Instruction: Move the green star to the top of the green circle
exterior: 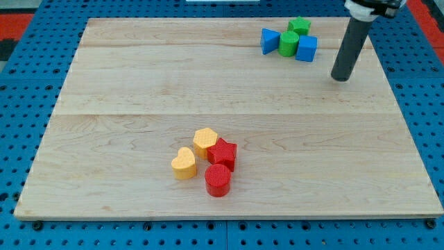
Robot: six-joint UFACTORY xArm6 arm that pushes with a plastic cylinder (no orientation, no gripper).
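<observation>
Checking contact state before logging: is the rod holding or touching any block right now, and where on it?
Nothing is held. My tip rests on bare board, apart from every block, to the view's right of the blue cube and the green star, which sits above the green circle.

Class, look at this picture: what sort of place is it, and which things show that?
Probably a robotics lab bench: a wooden board lying on a blue perforated base, small coloured blocks such as the green star, and my tip on its dark rod.

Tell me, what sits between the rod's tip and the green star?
In the camera view, the blue cube sits between my tip and the green star.
</observation>
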